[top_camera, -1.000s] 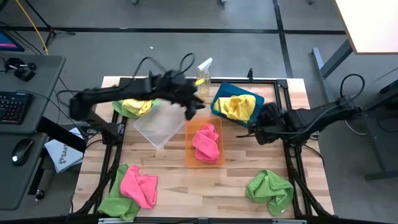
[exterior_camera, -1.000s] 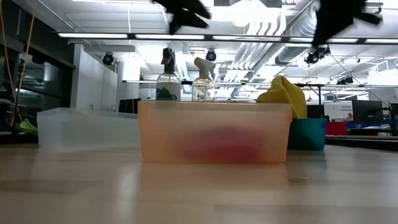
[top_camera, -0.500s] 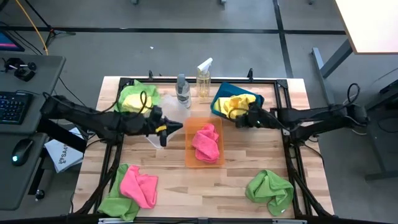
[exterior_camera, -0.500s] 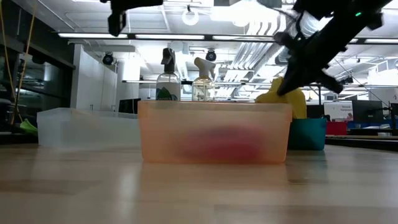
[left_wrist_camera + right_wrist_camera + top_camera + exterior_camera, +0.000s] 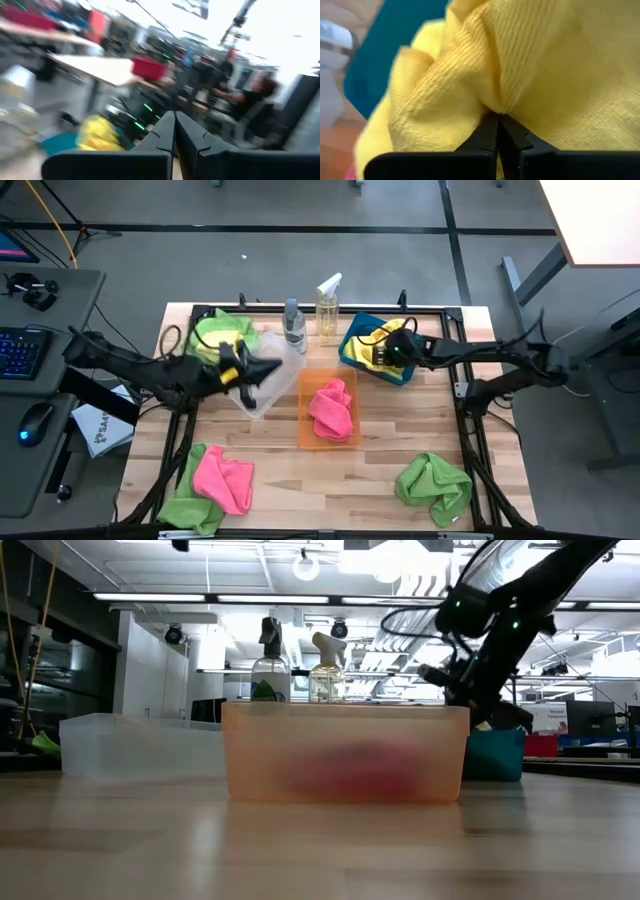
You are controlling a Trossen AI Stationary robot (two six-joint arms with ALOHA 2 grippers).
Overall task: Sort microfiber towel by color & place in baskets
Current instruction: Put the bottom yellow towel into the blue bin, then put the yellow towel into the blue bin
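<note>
A yellow towel [image 5: 372, 352] lies in the teal basket [image 5: 352, 330] at the table's far right. My right gripper [image 5: 384, 350] is down in that basket, shut, its tips against the towel [image 5: 555, 75]. A pink towel [image 5: 332, 408] lies in the orange basket [image 5: 304, 442]. My left gripper [image 5: 270, 370] hovers shut above the clear basket [image 5: 250, 398] and holds nothing; the left wrist view shows its fingers [image 5: 175, 131] closed in the air. Loose towels: green and yellow ones [image 5: 218, 336] at the far left, green and pink ones [image 5: 212, 480] at the near left, a green one [image 5: 435, 485] at the near right. My right gripper presses its shut fingertips [image 5: 490, 131] into a crease of the yellow towel [image 5: 496, 102], slanting down from the table's right side. The towel lies bunched inside the teal basket. Whether any cloth is caught between the tips cannot be told.
Two spray bottles [image 5: 293, 326] [image 5: 327, 304] stand at the far edge between the clear and teal baskets. In the low view the orange basket [image 5: 345, 755] stands in front, with the right arm [image 5: 485, 650] reaching down behind it. Bare wood lies along the near middle.
My right gripper moved toward the far edge and down into the teal basket; the yellow towel, which stood above the basket's rim, has sunk below it. My left gripper swung from beside the bottles toward the table's left, over the clear basket.
</note>
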